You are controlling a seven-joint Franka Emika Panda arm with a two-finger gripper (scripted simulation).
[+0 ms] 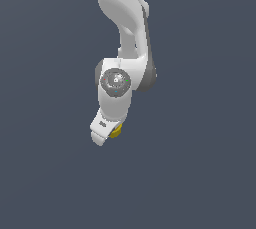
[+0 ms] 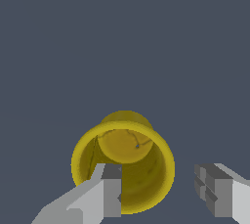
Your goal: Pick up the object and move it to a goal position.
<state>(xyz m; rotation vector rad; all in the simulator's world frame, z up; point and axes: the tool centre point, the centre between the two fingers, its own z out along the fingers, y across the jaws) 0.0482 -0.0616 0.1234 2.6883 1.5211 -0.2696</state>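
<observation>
The arm [image 1: 122,33] comes down from the top of the exterior view and ends in a white gripper [image 1: 102,135] that points down and toward the exterior view's left. Just beside the gripper's tip, on the exterior view's right, a sliver of the yellow cup [image 1: 116,132] peeks out; the rest of it is hidden behind the hand. Whether the cup rests on the floor [image 1: 200,173] or hangs above it cannot be told from this view, since the grey ground is flat and shows no shadow.

The wrist view looks into the cup [image 2: 124,162] through its open mouth: the wider rim faces the camera, the inside wall narrows to a round bottom, and faint dark lines mark the inner surface. The gripper [image 2: 163,193] is spread wide. One finger [image 2: 110,193] overlaps the cup's rim and appears to reach inside the mouth, though contact with the wall cannot be confirmed. The other finger [image 2: 217,193] stands outside the cup, apart from the rim, with bare floor showing between them. So the cup's wall lies between the two fingers, and the jaws are not closed on it.
</observation>
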